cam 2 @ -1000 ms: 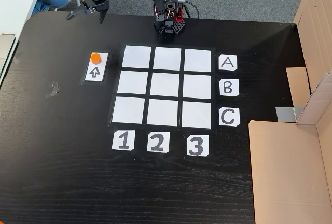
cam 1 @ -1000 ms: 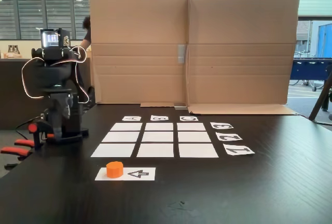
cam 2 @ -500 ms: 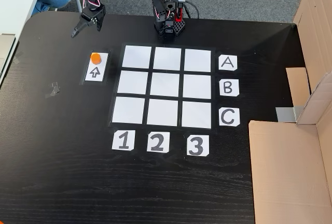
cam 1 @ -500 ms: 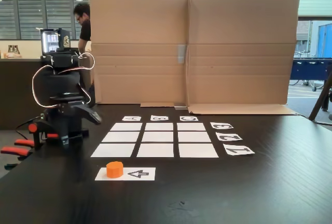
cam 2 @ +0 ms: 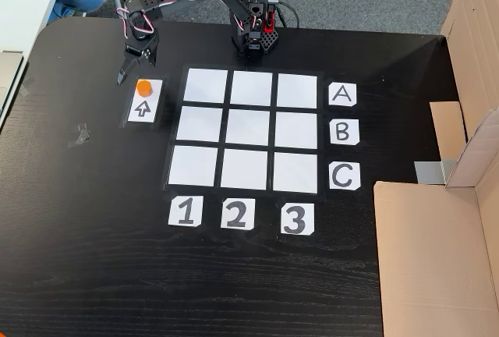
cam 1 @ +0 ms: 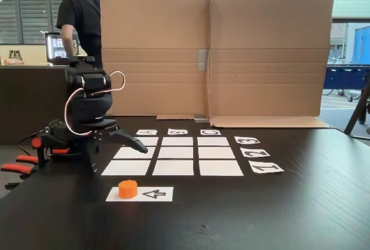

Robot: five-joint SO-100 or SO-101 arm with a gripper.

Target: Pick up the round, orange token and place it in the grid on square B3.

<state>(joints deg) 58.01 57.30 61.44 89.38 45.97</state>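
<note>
The orange token stands on the end of the white arrow card, in front of the grid of nine white rectangles. My gripper is open, its jaws spread wide, and hangs just beyond the token on the arm-base side with nothing between its fingers. It does not touch the token. Square B3 is bare, in the middle row above card 3 in a fixed view.
Letter cards and number cards edge the grid. A cardboard wall closes off the far side. The arm base sits at the table edge by red clamps. A person stands behind.
The arm has swung out from its folded pose and come down toward the token, its gripper staying open. The person behind has stepped further into view.
</note>
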